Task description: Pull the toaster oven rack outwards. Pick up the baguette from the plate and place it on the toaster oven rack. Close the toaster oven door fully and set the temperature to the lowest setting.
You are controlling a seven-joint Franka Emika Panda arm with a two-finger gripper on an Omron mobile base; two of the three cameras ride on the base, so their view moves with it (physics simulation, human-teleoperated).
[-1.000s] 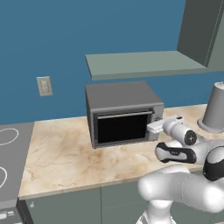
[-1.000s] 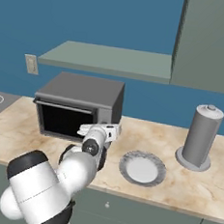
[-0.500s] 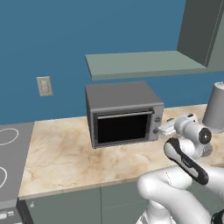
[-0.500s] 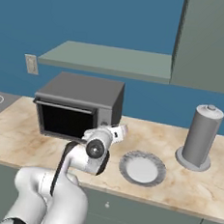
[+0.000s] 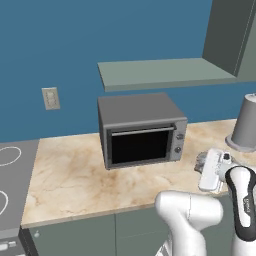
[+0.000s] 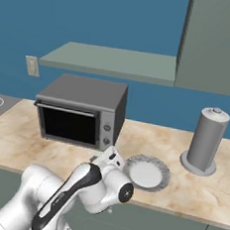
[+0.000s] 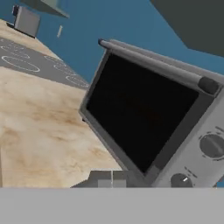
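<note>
The boxy grey metal toaster oven (image 5: pixel 141 129) stands on the beige marbled stone counter (image 5: pixel 70 175) against the blue wall, under a grey-green floating shelf (image 5: pixel 165 73); its black glass toaster oven door (image 5: pixel 142 146) is shut upright against the front, the silver handle bar (image 7: pixel 153 59) running along the top edge; a column of small round knobs (image 6: pixel 105 134) sits on the right front — in the hand view two of them show at close range, beside the dark glass.

The two-finger gripper (image 7: pixel 111 178) has its small dark tips pressed together with no gap between them, holding nothing; it hangs above the counter just in front of the oven's lower right corner, near the door frame but apart from it; in the left base view the white hand (image 5: pixel 212 170) lies to the right of the oven, clear of it.

The round flat grey plate (image 6: pixel 147 173) with a darker rim lies on the counter right of the oven, near the hand; its surface is bare; the baguette and the wire rack cannot be made out behind the dark glass. A tall grey cylindrical container (image 6: pixel 206 141) stands farther right — well apart from the oven; a pale wall outlet (image 5: pixel 50 98) sits left of the oven; a grey cooktop (image 5: pixel 10 180) adjoins the counter's left end.
</note>
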